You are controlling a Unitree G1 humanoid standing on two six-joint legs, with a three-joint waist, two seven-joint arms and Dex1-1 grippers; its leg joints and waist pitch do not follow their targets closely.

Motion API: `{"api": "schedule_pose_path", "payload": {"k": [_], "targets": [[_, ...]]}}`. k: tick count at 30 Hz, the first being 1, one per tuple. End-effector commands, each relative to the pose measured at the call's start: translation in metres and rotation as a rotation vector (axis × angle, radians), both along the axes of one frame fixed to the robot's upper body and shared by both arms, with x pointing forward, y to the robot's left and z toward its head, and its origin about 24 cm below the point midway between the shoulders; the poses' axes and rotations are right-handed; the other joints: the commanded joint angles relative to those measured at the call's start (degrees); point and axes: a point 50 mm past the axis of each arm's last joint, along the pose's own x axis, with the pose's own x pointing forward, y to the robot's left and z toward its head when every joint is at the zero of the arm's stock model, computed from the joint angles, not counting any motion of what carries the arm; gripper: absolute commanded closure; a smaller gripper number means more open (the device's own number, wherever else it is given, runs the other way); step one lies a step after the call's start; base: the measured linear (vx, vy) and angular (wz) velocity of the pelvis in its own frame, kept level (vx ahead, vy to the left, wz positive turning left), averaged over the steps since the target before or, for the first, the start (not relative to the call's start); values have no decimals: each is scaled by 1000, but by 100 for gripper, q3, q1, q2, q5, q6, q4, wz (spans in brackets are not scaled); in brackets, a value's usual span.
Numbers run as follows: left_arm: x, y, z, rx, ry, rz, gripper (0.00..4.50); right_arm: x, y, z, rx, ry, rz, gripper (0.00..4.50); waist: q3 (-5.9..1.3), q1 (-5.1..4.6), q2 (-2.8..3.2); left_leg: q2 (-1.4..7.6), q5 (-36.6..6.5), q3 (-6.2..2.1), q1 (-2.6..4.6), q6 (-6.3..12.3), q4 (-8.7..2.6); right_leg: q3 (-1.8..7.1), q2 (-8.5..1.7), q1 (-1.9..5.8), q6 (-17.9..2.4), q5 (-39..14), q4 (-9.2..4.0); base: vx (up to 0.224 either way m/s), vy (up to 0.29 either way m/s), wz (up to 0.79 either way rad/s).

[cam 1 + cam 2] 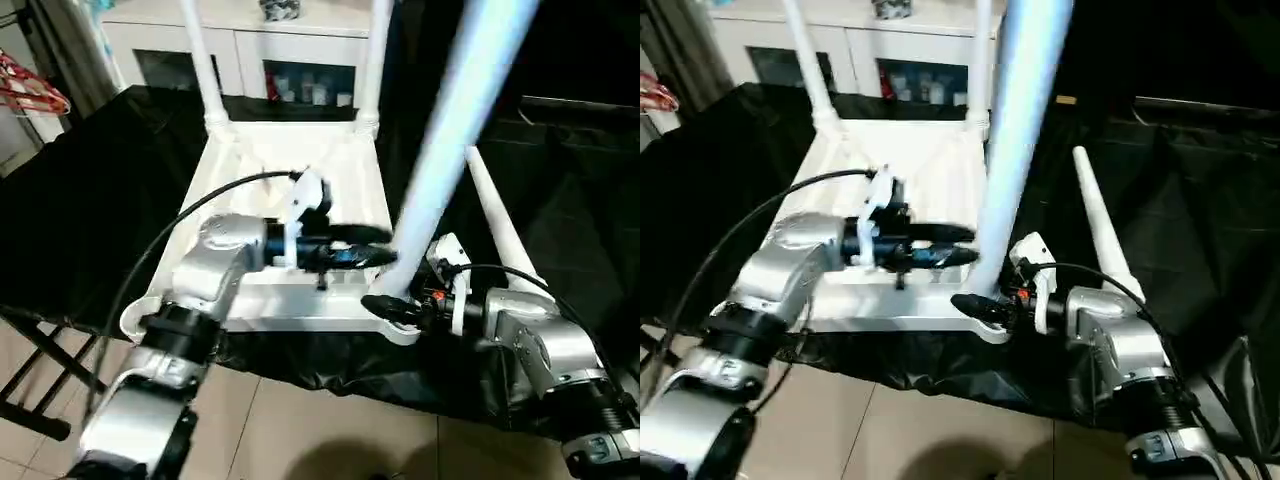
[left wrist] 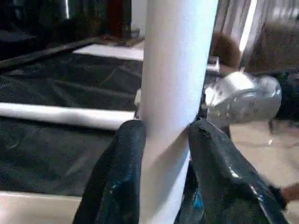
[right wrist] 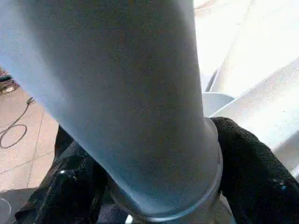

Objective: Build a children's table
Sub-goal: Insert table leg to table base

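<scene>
The children's table top [image 1: 300,170] lies upside down on the black-draped surface [image 1: 90,200], ribbed underside up. Two legs [image 1: 205,60] stand in the far corner sockets, and one spare leg [image 1: 500,225] lies on the cloth just beside the top on my right. The third leg [image 1: 450,130] stands upright but leaning slightly at the near right corner socket [image 1: 400,325]. My right gripper [image 1: 392,308] is clasped around the base of this leg, right at the collar where it meets the socket; the right wrist view confirms a finger [image 3: 252,172] on each side of the tube. My left gripper [image 1: 365,245] reaches in higher up the same leg; in the left wrist view its fingers [image 2: 121,177] flank the tube, one on either side, but whether they press on it or stand just clear I cannot tell. My assessment is that the step in hand is seating this leg fully. To do it well, I would keep the lower hold firm so the base cannot walk out of the socket, bring the shaft true to vertical to match the two far legs, and only then push straight down along its axis. The principal risk is side load: pressure on a tilted leg may jam the collar or drag the top toward the surface's near edge.
</scene>
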Motion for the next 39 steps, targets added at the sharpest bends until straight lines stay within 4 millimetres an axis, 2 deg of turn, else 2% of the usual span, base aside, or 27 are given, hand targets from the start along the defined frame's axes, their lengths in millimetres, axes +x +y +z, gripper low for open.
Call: {"api": "schedule_pose_path", "payload": {"k": [1, 4, 8, 12, 16, 25, 26, 28, 36, 38, 39], "targets": [[0, -9, 12, -82, 33, -38, 238, -1, 4, 3, -11, 5, 42, 159, -370, 32, -84, 44, 152, 86, -170, 672, -409, 308, -231, 529, -866, -1661, -395, 0, 0, 0], [-3, -15, 14, -116, 38, -62, 223, -2, 4, 4, -12, 13, 58, 160, -363, 33, -90, 51, 119, 86, -182, 722, -412, 304, -227, 534, -884, -1709, -403, 0, 0, 0], [-6, -22, 10, -100, 6, -79, 215, -4, 3, 3, -21, 27, 86, 160, -357, 29, -103, 40, 34, 83, -174, 717, -416, 295, -222, 529, -719, -1962, -449, 0, 0, 0], [-5, -25, 10, -101, 9, -74, 215, -4, 3, 4, -21, 28, 89, 160, -359, 24, -102, 40, 60, 79, -185, 700, -414, 295, -223, 534, -679, -1953, -446, 0, 0, 0], [-4, -26, 10, -81, -10, -75, 251, -3, 2, 6, -23, 30, 95, 160, -360, 25, -94, 46, 82, 76, -177, 712, -415, 294, -221, 526, -698, -1906, -445, 0, 0, 0], [-7, -27, 4, -18, -31, -101, 265, -4, 0, 6, -31, 38, 99, 160, -353, 29, -96, 37, 15, 80, -186, 661, -419, 287, -224, 535, -625, -2049, -463, 0, 0, 0], [-6, -28, 3, -21, 6, -99, 210, -4, -1, 6, -35, 40, 97, 160, -354, 29, -83, 41, 23, 80, -180, 655, -420, 289, -225, 530, -634, -2042, -461, 0, 0, 0], [-5, -29, 5, -43, 21, -83, 197, -4, -1, 6, -37, 39, 96, 160, -355, 27, -94, 44, 23, 82, -174, 649, -419, 291, -222, 527, -658, -2009, -461, 0, 0, 0], [-4, -33, 10, -92, -21, -56, 191, -3, -1, 6, -39, 37, 96, 160, -364, 24, -105, 44, 95, 75, -193, 742, -410, 293, -229, 538, -724, -1856, -443, 0, 0, 0], [-3, -33, 10, -101, -8, -50, 220, -3, -1, 6, -40, 37, 96, 160, -358, 23, -99, 50, 61, 76, -185, 726, -414, 290, -227, 530, -704, -1936, -453, 0, 0, 0], [-2, -32, 11, -112, -1, -42, 220, -3, -1, 6, -40, 37, 96, 160, -353, 21, -102, 50, 40, 77, -184, 719, -416, 289, -225, 528, -694, -1966, -460, 0, 0, 0]]}}
